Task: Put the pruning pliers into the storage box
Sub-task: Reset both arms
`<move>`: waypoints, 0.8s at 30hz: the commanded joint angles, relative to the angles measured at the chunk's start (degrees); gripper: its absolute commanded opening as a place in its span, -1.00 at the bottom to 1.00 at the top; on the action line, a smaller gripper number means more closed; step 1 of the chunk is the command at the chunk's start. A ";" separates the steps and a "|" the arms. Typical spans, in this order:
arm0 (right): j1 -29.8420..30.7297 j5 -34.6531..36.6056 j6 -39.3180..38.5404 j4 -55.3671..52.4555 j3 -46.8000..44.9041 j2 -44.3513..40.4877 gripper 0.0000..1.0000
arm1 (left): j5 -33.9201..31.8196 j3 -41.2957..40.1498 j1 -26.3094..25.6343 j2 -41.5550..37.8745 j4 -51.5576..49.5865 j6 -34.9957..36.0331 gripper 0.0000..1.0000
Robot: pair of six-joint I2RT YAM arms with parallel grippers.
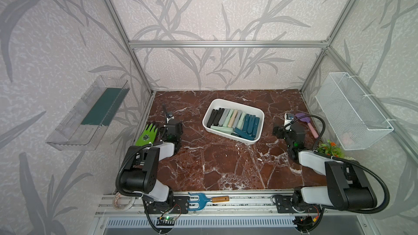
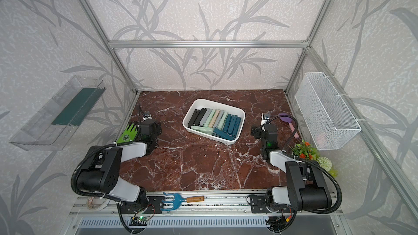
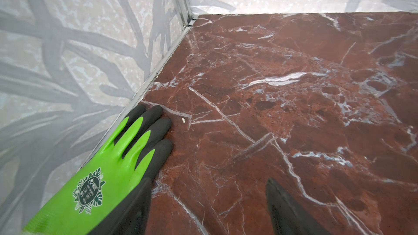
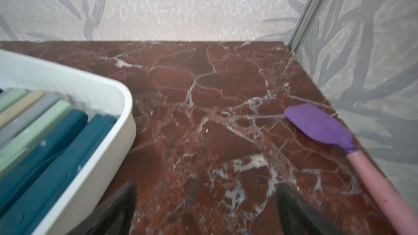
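Now we are looking at the big red stone table (image 1: 226, 166), and it is holding almost everything. On the side walls, a white wire basket (image 1: 352, 114) and a clear bin (image 1: 86, 114) are hanging. The white storage box (image 1: 239, 107) is sitting toward the back of the table, in the middle from side to side. All the pruning pliers (image 1: 235, 120) we can find are lying inside it, most of them side by side in a row, black ones, grey, green, tan and dark blue-green ones, with a few lying across the near end. The left gripper (image 3: 207, 181) is hanging wide open over bare table, holding nothing, right beside a green glove (image 3: 108, 166). The right gripper (image 4: 206, 185) is hanging wide open too, holding nothing, between the box and a purple spatula (image 4: 321, 125). A blue rake (image 1: 203, 201) is lying on the front rail (image 1: 248, 200)
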 commanded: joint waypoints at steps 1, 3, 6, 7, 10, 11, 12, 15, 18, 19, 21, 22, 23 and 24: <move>-0.10 -2.66 -0.42 7.06 -0.41 1.04 0.98 | 2.66 0.02 0.79 -0.89 2.15 0.78 0.62; -0.10 -7.31 -2.74 9.81 -0.24 5.30 0.98 | 3.79 -0.25 1.47 -1.08 2.31 0.35 0.63; 0.55 -7.42 -3.30 24.08 -2.26 13.04 0.98 | 9.72 -1.45 3.32 -1.62 3.77 0.37 0.99; 0.55 -6.70 -3.19 17.16 -1.13 10.26 0.98 | 11.00 -2.42 3.49 -1.81 5.17 0.49 0.99; 0.63 -5.23 -2.90 12.40 1.21 10.65 0.98 | 13.71 -6.94 4.39 0.54 16.22 0.80 0.99; 0.75 -4.53 -2.79 16.63 0.20 12.05 0.98 | 13.69 -6.99 4.36 0.55 16.20 1.01 0.99; 1.17 -1.92 -2.36 19.37 -0.68 12.35 0.98 | 13.95 -6.04 4.39 -0.50 12.28 0.77 0.99; 1.61 1.75 -1.59 18.62 -1.00 11.81 0.98 | 13.99 -6.21 4.40 -0.53 12.65 0.77 0.99; 1.76 2.14 -1.55 18.74 -1.07 11.76 0.98 | 14.05 -6.21 4.40 -0.49 12.80 0.72 0.99; 1.74 2.21 -1.68 19.93 -1.28 12.19 0.98 | 14.00 -6.45 4.40 -0.29 13.72 0.91 0.99; 1.74 2.15 -1.63 19.25 -1.15 11.92 0.98 | 13.96 -6.30 4.40 -0.33 13.44 0.83 0.99; 1.74 2.18 -1.68 19.83 -1.24 12.09 0.98 | 14.02 -6.28 4.40 -0.40 13.08 0.79 0.99; 1.78 2.18 -1.63 19.61 -1.24 12.06 0.98 | 14.01 -6.35 4.40 -0.38 13.28 0.78 0.99; 1.74 2.15 -1.67 19.41 -1.15 11.96 0.98 | 13.94 -6.30 4.40 -0.39 13.21 0.82 0.99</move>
